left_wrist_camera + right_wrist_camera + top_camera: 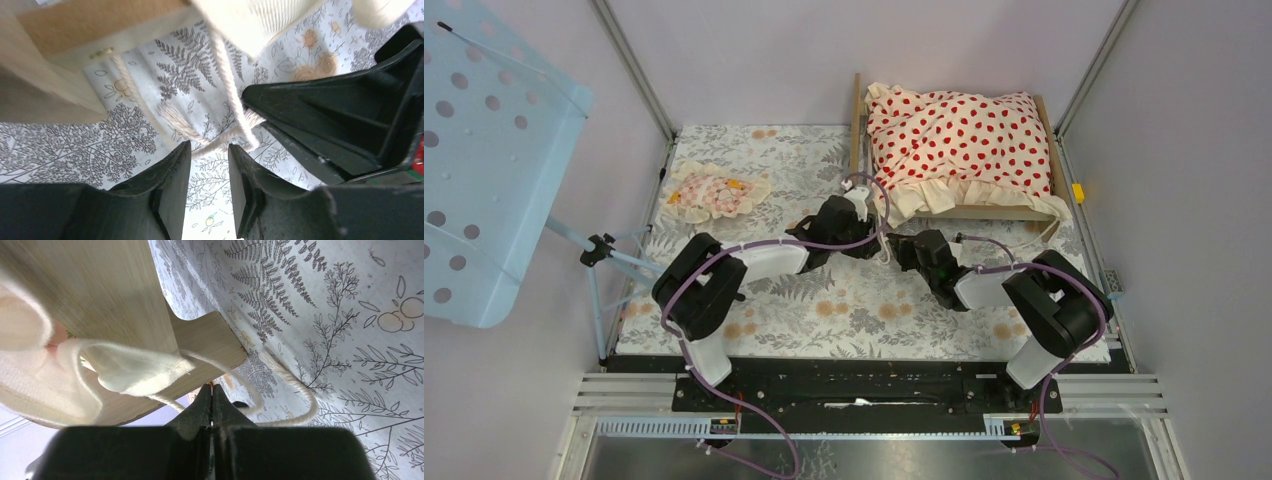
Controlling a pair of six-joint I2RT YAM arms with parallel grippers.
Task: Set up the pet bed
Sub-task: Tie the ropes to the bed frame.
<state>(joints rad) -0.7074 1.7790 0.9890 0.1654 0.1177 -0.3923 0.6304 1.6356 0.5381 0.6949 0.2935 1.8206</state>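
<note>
The pet bed [989, 212] sat at the back of the counter, just right of centre, where the released left tool [210, 150] faced a cream cord [227, 85] beside the clenched right tool [210, 390], and probably needed the cord centred before closing.

The left arm [714, 290] and the right arm [1049, 300] are built alike, with bulky matte-black joint housings linked by pale grey-white tubes. A thin purple cable [664, 305] runs along each arm and trails off past the black base plate [804, 385]. The left gripper [209, 147] has black moulded-plastic fingers [170, 195], wedge-shaped, with ribbed hollows behind.
</note>
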